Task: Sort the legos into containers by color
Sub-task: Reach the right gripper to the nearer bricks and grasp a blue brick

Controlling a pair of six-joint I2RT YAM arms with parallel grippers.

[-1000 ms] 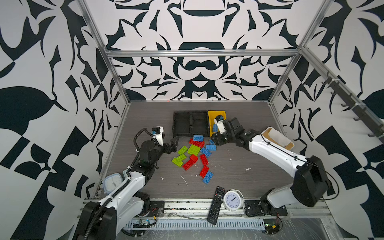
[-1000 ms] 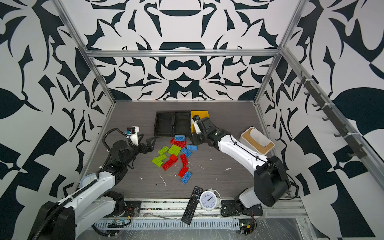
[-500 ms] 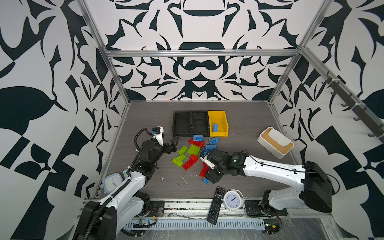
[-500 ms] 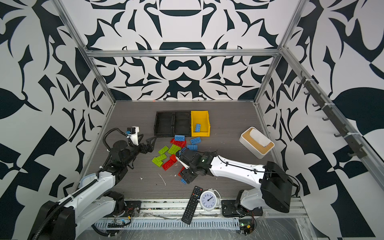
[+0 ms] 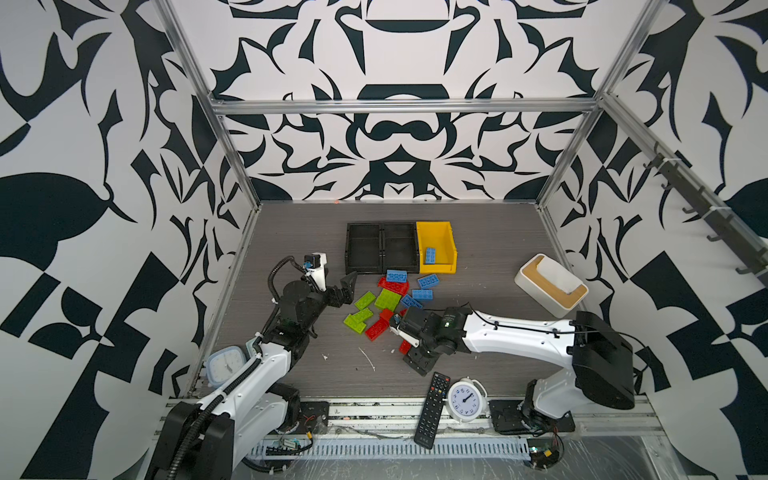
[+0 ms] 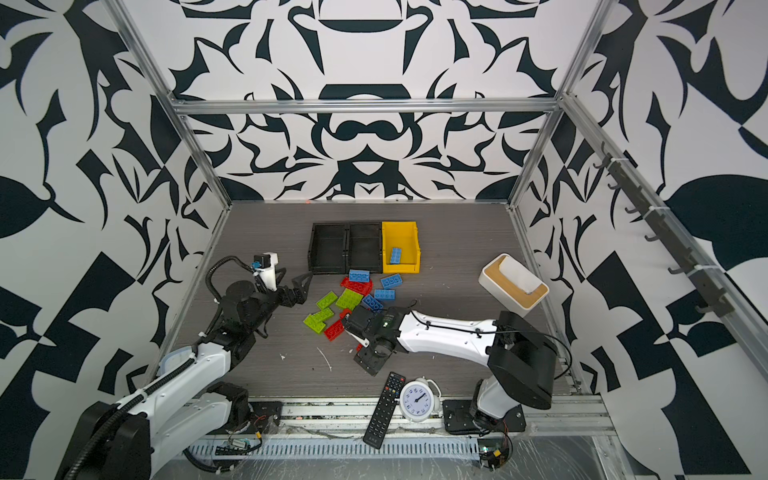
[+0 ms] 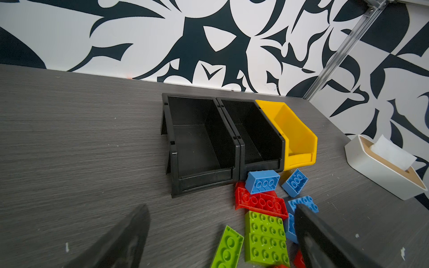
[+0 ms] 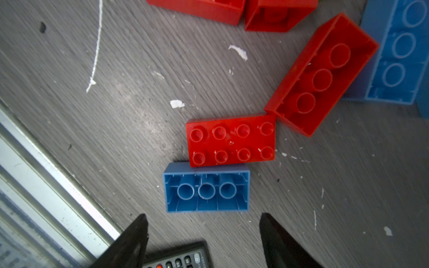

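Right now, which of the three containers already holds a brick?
The yellow bin, at the right end of the row in both top views: one blue brick lies in it. The two black trays beside it hold nothing.

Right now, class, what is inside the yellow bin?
In both top views, one blue brick lies inside the yellow bin. From the left wrist view, its floor is hidden.
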